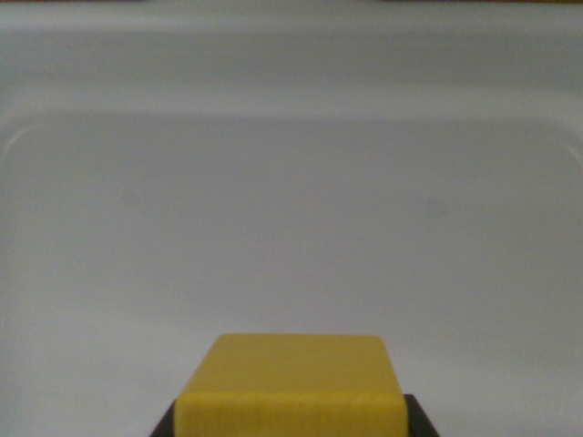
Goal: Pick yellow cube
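Note:
The yellow cube [293, 382] fills the bottom centre of the wrist view, with its top face and front edge showing. My gripper [291, 421] is shut on it. A dark finger tip [164, 424] presses against the cube's left side and another against its right side [420, 417]. Only slivers of the fingers show at the bottom edge. The cube's underside is hidden, so I cannot tell whether it rests on the surface or hangs above it.
A white tray-like surface [291, 209] with a faint raised rim [291, 114] and rounded corners spreads behind the cube. Faint smudges mark it.

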Motion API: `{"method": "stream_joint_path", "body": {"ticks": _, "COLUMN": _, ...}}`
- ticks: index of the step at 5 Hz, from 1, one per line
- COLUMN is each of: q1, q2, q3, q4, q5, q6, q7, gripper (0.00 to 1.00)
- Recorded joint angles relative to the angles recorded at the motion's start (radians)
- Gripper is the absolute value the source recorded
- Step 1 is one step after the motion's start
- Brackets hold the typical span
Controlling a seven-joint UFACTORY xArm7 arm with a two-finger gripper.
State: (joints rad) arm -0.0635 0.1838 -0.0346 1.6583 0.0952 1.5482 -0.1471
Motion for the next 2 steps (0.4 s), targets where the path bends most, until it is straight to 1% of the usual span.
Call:
{"method": "stream_joint_path", "body": {"ticks": 1, "q1": 0.0000, "q2": -0.007, "q3": 0.000, "q4": 0.015, "q5": -0.0012, "q6": 0.022, "q7": 0.002, "gripper": 1.00}}
{"method": "stream_joint_path", "body": {"ticks": 2, "q1": 0.0000, "q2": -0.007, "q3": 0.000, "q4": 0.015, "q5": -0.0012, "q6": 0.022, "q7": 0.002, "gripper": 1.00}}
